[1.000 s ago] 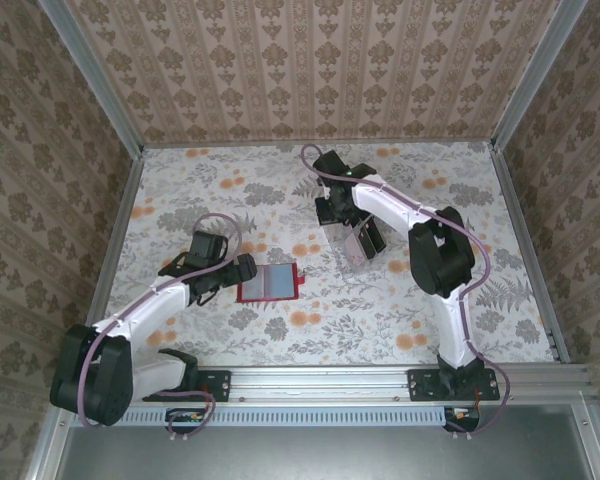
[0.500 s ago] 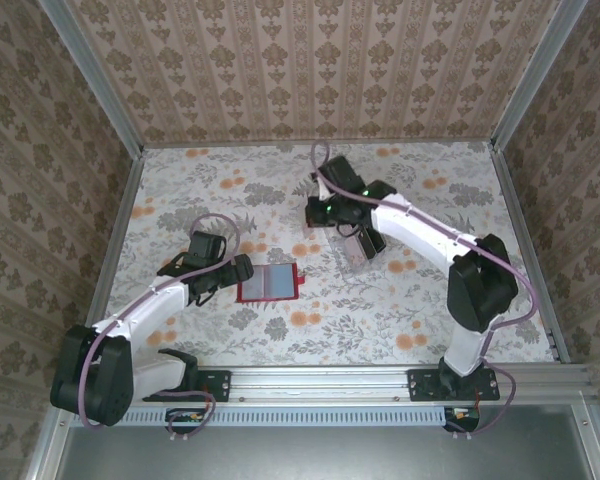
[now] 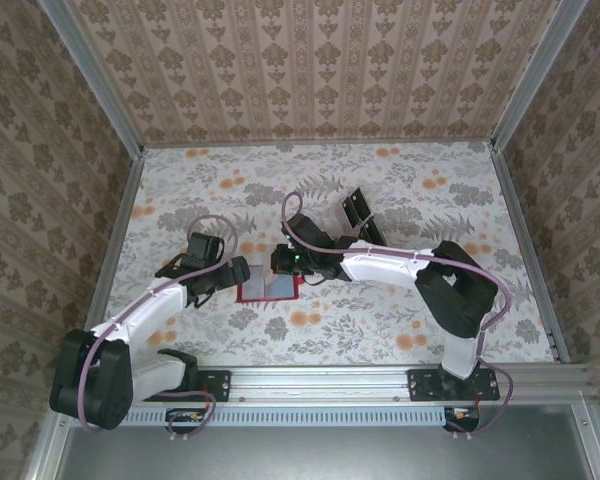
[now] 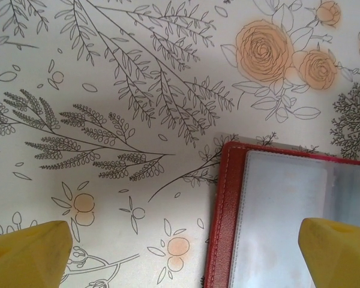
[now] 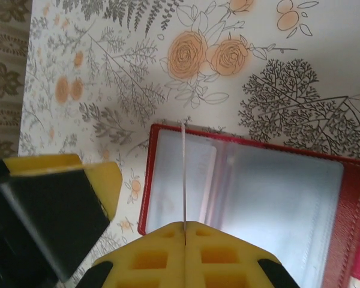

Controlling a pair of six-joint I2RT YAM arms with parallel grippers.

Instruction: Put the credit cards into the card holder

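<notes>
Right jaws pinch a credit card point(image 5: 184, 174) edge-down over the open card holder point(image 5: 270, 180); left jaws, spread wide, straddle the holder's outer edge.

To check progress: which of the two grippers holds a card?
The right gripper: it is shut on a thin flat card, seen edge-on over the open red leather-like wallet. The left gripper is open and holds nothing.

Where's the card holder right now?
Top view: the card holder lies open left of centre, between the left tool and the right tool gripping a credit card.
</notes>
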